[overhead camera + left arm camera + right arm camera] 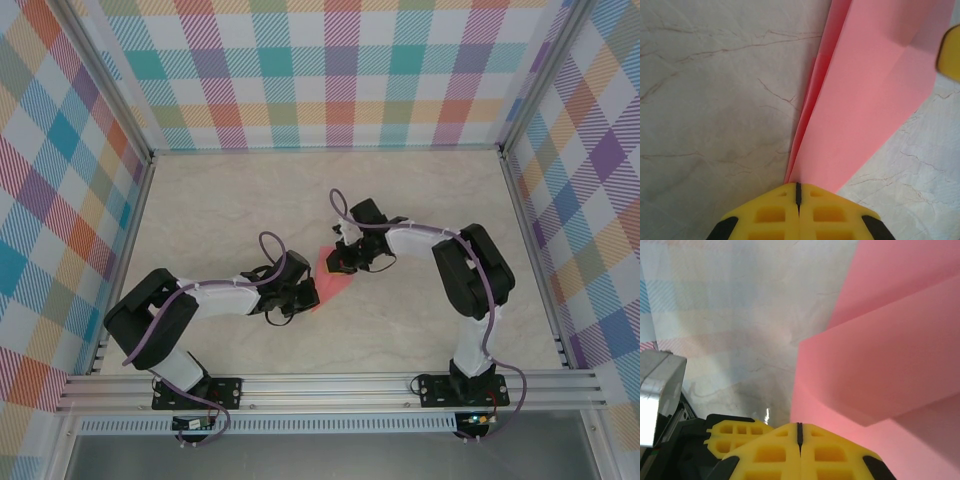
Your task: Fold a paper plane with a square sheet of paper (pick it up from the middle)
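Left gripper [798, 196] first: yellow fingers pressed flat together with nothing between them, the tip right at the pointed nose of the paper plane [875, 90]. Whether it touches the nose or hangs just above it, I cannot tell from the wrist view. Right gripper [799, 435], same story: jaws fully closed and empty, down at the plane's wide tail end, with stacked pink flaps rising just ahead of it. From above, the plane [331, 280] lies on the table between the two, one at each end.

My read is that this is creasing work, with the closed fingertips used as blunt pressing tools. To do it well, one tip should pin its end of the plane so it cannot slide on the smooth marble-look tabletop [430, 200]. The other should run along the fold line, low and slow. The tail flaps stand up a little, so pushing across them would likely buckle them rather than crease them.

Around the plane there is tabletop on every side. The plaid walls [340, 70] are well apart from it, and the frame rail [330, 385] lies on its near side. The real crowding is the two arms themselves, close together over the plane. In the left wrist view a yellow fingertip [951, 52], the right gripper's by my guess, pokes in over the plane's far edge.
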### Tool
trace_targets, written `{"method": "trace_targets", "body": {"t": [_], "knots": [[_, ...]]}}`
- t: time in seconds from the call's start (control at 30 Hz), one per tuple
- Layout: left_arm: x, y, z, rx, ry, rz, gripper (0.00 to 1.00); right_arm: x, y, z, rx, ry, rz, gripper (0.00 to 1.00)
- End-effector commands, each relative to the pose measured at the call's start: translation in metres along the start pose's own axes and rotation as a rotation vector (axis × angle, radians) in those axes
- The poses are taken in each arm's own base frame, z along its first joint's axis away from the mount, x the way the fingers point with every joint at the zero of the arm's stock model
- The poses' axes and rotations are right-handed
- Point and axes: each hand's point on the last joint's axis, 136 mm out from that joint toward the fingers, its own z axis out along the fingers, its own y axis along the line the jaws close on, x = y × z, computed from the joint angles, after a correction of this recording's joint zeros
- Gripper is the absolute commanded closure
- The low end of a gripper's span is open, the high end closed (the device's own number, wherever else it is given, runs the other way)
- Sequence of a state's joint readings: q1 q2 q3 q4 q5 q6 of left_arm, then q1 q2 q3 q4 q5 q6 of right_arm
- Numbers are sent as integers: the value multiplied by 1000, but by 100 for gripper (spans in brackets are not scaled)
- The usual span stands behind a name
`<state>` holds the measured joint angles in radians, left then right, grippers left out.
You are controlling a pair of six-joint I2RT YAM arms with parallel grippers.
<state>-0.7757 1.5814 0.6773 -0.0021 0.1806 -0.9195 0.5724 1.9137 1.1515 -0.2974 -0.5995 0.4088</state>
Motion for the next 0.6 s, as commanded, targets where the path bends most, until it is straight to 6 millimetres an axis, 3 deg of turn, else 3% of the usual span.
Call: {"method": "trace_targets", "body": {"t": [0.0,0.37,0.57], "knots": [[25,41,5,-164,88,-3,100,15,6,14,-30,58,-46,100],[28,49,2,-202,100,-8,100,29,-9,35,25,142,-81,100],[40,63,2,-265,150,-10,100,8,-36,29,125,75,-39,100]]}}
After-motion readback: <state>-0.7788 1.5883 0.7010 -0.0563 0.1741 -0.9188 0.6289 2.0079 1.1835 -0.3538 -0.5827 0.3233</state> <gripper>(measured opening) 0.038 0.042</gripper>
